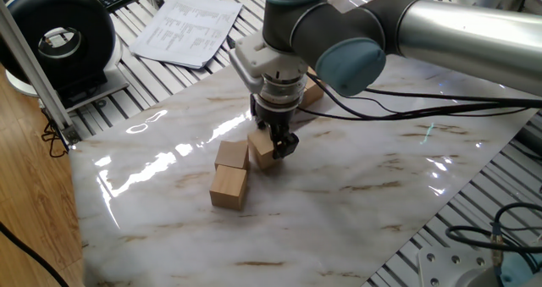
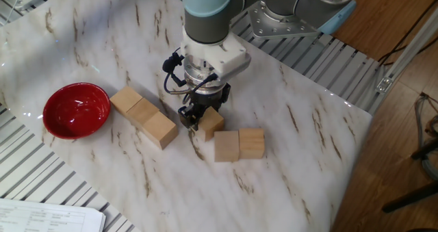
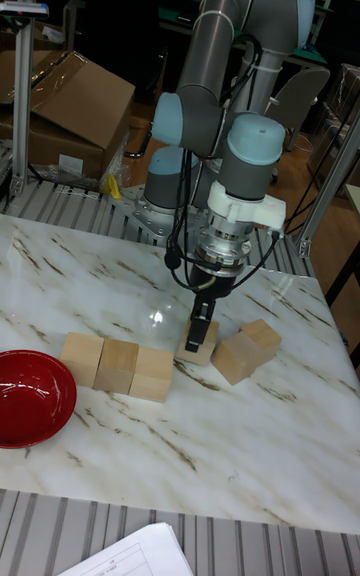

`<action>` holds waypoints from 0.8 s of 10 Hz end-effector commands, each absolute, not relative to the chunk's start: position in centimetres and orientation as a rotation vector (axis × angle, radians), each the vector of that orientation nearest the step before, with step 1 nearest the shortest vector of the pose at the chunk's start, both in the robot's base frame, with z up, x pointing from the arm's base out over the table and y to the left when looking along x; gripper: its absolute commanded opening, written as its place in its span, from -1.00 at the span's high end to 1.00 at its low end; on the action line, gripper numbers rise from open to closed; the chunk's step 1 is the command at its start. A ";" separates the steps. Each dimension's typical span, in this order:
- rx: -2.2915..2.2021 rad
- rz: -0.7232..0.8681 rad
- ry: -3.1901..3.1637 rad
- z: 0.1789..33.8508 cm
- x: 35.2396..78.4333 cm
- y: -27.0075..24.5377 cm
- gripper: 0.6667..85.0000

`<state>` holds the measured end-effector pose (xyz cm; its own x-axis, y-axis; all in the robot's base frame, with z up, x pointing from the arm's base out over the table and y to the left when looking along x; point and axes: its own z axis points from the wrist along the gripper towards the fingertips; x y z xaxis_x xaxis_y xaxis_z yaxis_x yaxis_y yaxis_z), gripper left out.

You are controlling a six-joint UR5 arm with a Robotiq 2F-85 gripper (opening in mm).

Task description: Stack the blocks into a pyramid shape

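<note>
End effector — astride one block

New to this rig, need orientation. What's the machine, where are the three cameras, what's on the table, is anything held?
It is a single grey jointed robot arm ending in a two-finger gripper. Two cameras look down at the marble-patterned table from opposite sides; the tall picture faces the arm from the front. On the table: a red bowl, a row of three wooden blocks beside it, and a pair of blocks touching each other. The gripper is down at a sixth block, fingers on either side and apparently closed on it; the block looks to be sitting on the table.
</note>
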<state>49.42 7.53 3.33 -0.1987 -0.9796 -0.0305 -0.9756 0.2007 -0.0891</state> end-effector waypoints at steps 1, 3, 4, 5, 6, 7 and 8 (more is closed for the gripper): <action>-1.892 -0.095 2.379 3.9 49.8 7.9 0.99; -1.879 -0.051 2.397 4.6 49.2 9.1 0.99; -1.897 -0.067 2.407 5.2 49.0 9.2 0.99; -1.898 -0.070 2.426 6.0 48.7 9.5 0.99; -1.891 -0.074 2.436 6.8 48.8 9.7 0.99; -1.898 -0.069 2.433 7.8 49.1 9.5 0.99; -1.908 -0.066 2.420 8.7 49.5 8.8 0.99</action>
<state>49.14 8.95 6.60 -0.2308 -0.9729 -0.0138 -0.9698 0.2312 -0.0779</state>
